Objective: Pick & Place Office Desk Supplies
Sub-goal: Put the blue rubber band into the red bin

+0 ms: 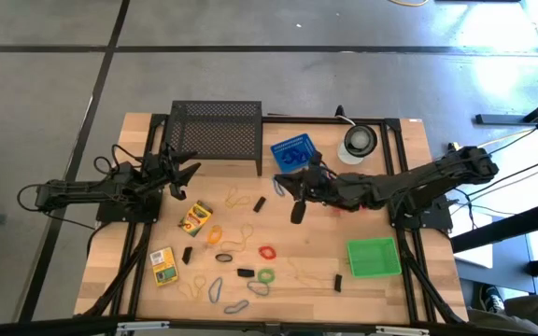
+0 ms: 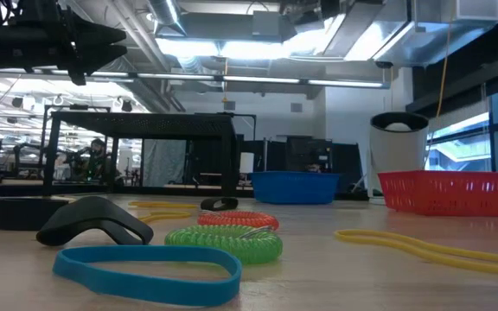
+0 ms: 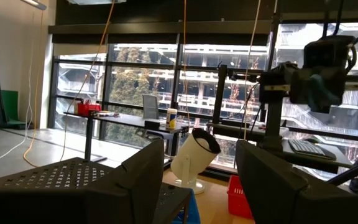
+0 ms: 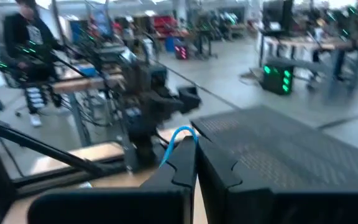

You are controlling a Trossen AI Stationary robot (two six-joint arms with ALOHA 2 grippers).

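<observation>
Rubber bands lie scattered over the front half of the worktop — blue, red, green, orange and tan loops — with small black clips among them and two yellow-green crayon boxes toward the left. The right gripper hangs above the middle of the worktop, just in front of the blue bin; its fingers are pressed together on a thin blue band, which loops up between them in the right wrist view. The left gripper waits near the black mesh rack with its fingers about half open, holding nothing. A green bin sits at the right front.
</observation>
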